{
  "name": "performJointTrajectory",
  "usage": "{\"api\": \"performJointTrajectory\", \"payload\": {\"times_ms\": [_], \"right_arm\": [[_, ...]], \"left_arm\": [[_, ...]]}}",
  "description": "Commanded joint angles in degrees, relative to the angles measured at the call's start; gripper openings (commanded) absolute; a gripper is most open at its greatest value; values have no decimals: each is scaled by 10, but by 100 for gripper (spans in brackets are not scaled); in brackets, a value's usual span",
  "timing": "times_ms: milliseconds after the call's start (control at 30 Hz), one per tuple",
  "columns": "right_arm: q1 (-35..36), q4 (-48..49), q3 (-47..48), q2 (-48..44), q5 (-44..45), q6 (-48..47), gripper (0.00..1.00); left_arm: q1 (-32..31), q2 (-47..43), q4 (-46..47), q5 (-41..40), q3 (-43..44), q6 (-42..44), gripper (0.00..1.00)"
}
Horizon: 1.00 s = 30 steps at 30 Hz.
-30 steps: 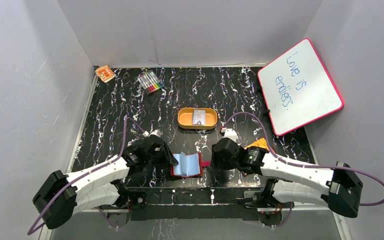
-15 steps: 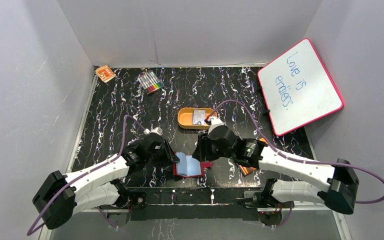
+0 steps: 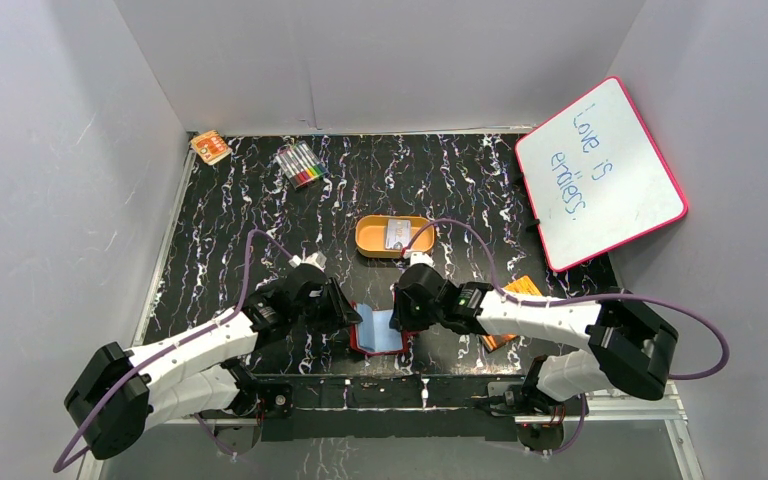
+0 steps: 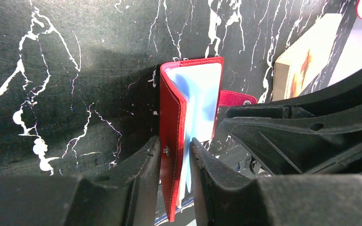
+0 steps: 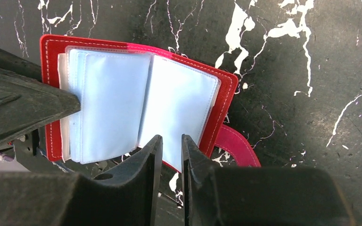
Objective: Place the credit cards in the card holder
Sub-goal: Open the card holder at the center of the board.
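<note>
The red card holder [image 3: 378, 332] lies open near the front edge, its pale blue pockets [image 5: 108, 108] showing. My left gripper [image 4: 174, 141] is shut on its left cover [image 4: 172, 117], which stands tilted up off the table. My right gripper [image 5: 168, 137] sits over the near edge of the right-hand pocket leaf [image 5: 184, 108]. Its jaws are nearly together with a thin gap, and I cannot tell whether they pinch the leaf. The closing tab [image 5: 235, 146] sticks out to the right. One pale credit card [image 3: 397, 234] lies in the orange tin [image 3: 370, 240].
An orange booklet [image 3: 512, 292] lies partly under my right arm. A pink-framed whiteboard [image 3: 600, 170] leans at the right. A bundle of markers [image 3: 300, 163] and a small orange pack [image 3: 210, 147] sit at the back left.
My right gripper has swung left from beside the booklet to the card holder's right leaf, and its jaws have narrowed. The left gripper has tilted the holder's left cover further up.
</note>
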Motion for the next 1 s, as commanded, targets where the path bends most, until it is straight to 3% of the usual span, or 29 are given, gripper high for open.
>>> {"api": "performJointTrajectory", "payload": {"times_ms": [0, 267, 467, 767, 967], "right_arm": [[-5, 32, -12, -1, 6, 11, 29], [-11, 45, -25, 20, -1, 18, 27], [-16, 43, -32, 32, -2, 17, 26], [-25, 57, -73, 13, -2, 30, 29], [-26, 61, -83, 2, -4, 28, 34]], "left_arm": [[0, -21, 3, 9, 14, 4, 25], [0, -16, 3, 12, 14, 8, 19], [0, -6, 1, 20, 19, 17, 1], [-1, -15, -12, 28, 33, 22, 0], [0, -8, -12, 37, 45, 25, 26]]}}
